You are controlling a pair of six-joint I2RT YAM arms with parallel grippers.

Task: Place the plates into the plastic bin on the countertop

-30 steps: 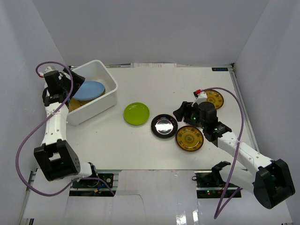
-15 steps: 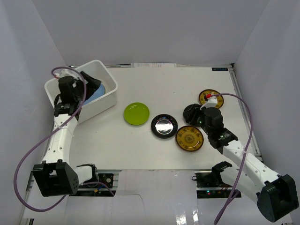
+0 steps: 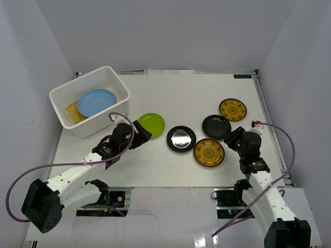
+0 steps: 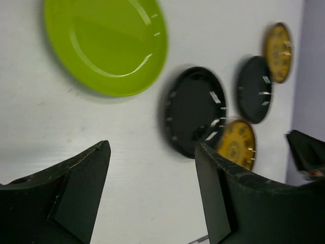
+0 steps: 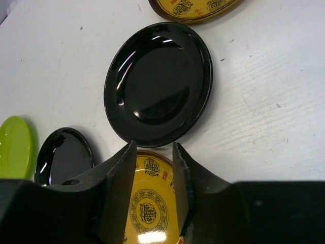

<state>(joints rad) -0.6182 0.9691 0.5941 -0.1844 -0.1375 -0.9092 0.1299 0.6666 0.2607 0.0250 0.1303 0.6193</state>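
Top external shows the white plastic bin (image 3: 106, 120) at the far left of the countertop (image 3: 181, 93), with the light blue plate (image 3: 96, 102) and a woven yellow plate (image 3: 73, 112) inside. The lime green plate (image 3: 150, 124), a glossy black plate (image 3: 181, 139), a gold-patterned plate (image 3: 209, 152), a second black plate (image 3: 216, 126) and a second gold plate (image 3: 232, 109) lie on the counter. The left gripper (image 3: 140, 132) sits at the lime plate's near-left edge and the right gripper (image 3: 231, 137) beside the near gold plate. Left wrist shows the left gripper (image 4: 152, 152) with jaws spread wide over bare counter, holding nothing, the lime plate (image 4: 104, 43) ahead. Right wrist shows the right gripper (image 5: 154, 147) with jaws narrowly apart and empty above the gold plate (image 5: 150, 208), the black plate (image 5: 158, 84) just beyond.
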